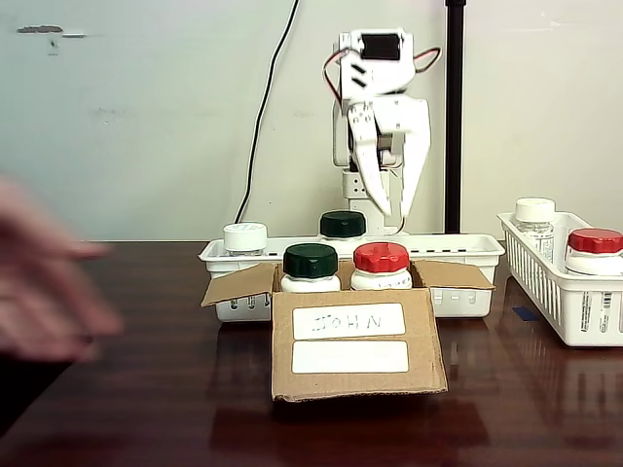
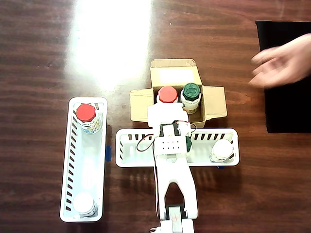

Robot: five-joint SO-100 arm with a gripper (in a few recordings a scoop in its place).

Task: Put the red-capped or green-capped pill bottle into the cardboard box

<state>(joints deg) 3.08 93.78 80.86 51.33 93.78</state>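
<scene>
— One hand (image 1: 401, 209) hangs raised behind the cardboard box (image 1: 352, 355), fingers pointing down, slightly parted, gripping nothing.

— Where is the pill bottle (image 1: 381, 267)?

— Upright inside the box, red cap beside a green-capped bottle (image 1: 311, 269).

— What does the overhead view add?

— Two white baskets (image 2: 129, 150) on the dark wood worktop (image 2: 43, 58), and a person's blurred hand (image 2: 283, 64) over a black mat (image 2: 287, 107).

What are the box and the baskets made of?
The box looks like plain brown cardboard: matte, with folded flaps. The baskets look like glossy white moulded plastic with slotted walls. The table seems polished dark wood, or a veneer.
</scene>
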